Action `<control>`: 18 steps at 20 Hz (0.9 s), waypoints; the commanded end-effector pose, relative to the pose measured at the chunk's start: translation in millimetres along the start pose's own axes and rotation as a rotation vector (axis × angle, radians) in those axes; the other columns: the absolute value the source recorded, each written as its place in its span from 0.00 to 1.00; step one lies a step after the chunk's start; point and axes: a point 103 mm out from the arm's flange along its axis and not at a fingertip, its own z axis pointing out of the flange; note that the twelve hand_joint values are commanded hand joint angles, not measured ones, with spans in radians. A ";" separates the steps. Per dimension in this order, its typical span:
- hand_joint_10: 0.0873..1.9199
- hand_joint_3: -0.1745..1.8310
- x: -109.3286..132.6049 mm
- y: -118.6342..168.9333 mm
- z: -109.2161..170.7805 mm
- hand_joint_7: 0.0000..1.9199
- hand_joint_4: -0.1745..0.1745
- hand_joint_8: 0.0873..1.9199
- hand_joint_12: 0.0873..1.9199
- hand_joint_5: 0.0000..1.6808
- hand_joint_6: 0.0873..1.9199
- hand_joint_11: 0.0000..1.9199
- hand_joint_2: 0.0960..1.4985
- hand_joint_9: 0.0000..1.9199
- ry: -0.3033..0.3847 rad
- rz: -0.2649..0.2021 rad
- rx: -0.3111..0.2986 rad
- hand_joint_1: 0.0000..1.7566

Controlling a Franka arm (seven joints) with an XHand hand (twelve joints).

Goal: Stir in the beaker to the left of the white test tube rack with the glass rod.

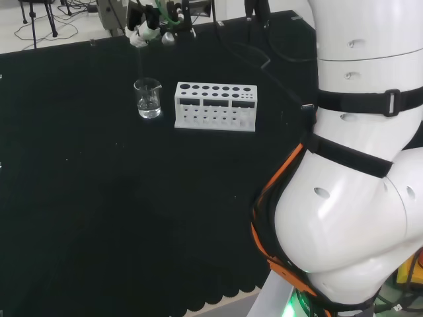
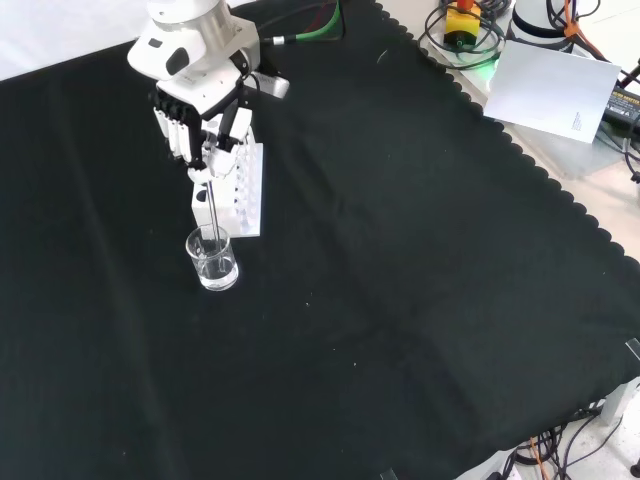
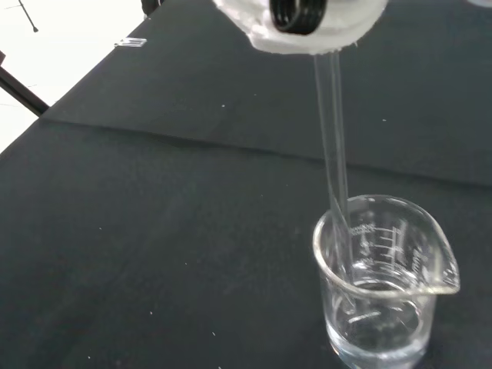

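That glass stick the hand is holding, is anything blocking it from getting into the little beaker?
Nothing visible does. The hand grips the glass rod from above, and the wrist view shows its lower end already inside the beaker, which holds some clear liquid. The white test tube rack stands beside the beaker, clear of the rod.

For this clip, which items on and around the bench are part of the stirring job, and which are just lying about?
Part of the job:
- glass rod, held by the hand, lower end inside the beaker
- beaker, with clear liquid at the bottom
- white test tube rack, the landmark beside the beaker

Lying about:
- white sheet off the cloth's edge
- cables beside it
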 end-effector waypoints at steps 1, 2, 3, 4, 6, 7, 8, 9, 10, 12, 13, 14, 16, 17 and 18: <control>0.30 0.09 -3.0 12.4 4.9 0.62 0.00 0.48 0.47 0.76 0.04 0.77 0.66 0.90 0.011 -0.004 0.006 0.74; 0.30 0.09 -6.9 11.9 4.1 0.62 0.00 0.48 0.47 0.76 0.04 0.77 0.66 0.90 0.011 0.005 0.006 0.74; 0.30 0.09 -10.4 11.0 3.3 0.62 0.00 0.48 0.47 0.76 0.04 0.77 0.66 0.90 0.009 0.012 0.005 0.74; 0.30 0.09 -13.5 9.9 2.4 0.62 0.00 0.48 0.47 0.76 0.04 0.77 0.66 0.90 0.007 0.018 0.004 0.74; 0.30 0.09 -17.1 8.6 1.3 0.62 0.00 0.48 0.47 0.76 0.04 0.77 0.66 0.90 -0.004 0.028 0.010 0.74; 0.30 0.09 -17.7 8.2 1.0 0.62 0.00 0.48 0.47 0.76 0.04 0.77 0.66 0.90 -0.003 0.029 0.011 0.74; 0.30 0.09 -18.1 7.7 0.6 0.62 0.00 0.48 0.47 0.76 0.04 0.77 0.66 0.90 -0.003 0.030 0.009 0.74; 0.30 0.09 -18.6 6.9 0.2 0.62 0.00 0.48 0.47 0.76 0.04 0.77 0.66 0.90 -0.002 0.031 0.006 0.74; 0.30 0.09 -19.2 5.9 -0.5 0.62 0.00 0.48 0.47 0.76 0.04 0.77 0.66 0.90 -0.001 0.029 0.004 0.74; 0.30 0.09 -20.1 3.9 -1.6 0.62 0.00 0.48 0.47 0.76 0.04 0.77 0.66 0.90 0.000 0.026 0.000 0.74; 0.30 0.09 -20.5 2.8 -2.1 0.62 0.00 0.48 0.47 0.76 0.04 0.77 0.66 0.90 -0.001 0.025 -0.003 0.74; 0.30 0.09 -20.8 1.9 -2.6 0.62 0.00 0.48 0.47 0.76 0.04 0.77 0.66 0.90 0.001 0.022 -0.009 0.74; 0.30 0.09 -22.8 -5.3 -5.3 0.62 0.00 0.48 0.47 0.76 0.04 0.77 0.66 0.90 0.004 0.014 -0.033 0.74; 0.30 0.09 -23.7 -10.8 -7.8 0.62 0.00 0.48 0.47 0.76 0.04 0.77 0.66 0.90 0.005 0.014 -0.041 0.74; 0.30 0.09 -24.1 -15.8 -10.8 0.62 0.00 0.48 0.47 0.76 0.04 0.77 0.66 0.90 0.002 0.016 -0.044 0.74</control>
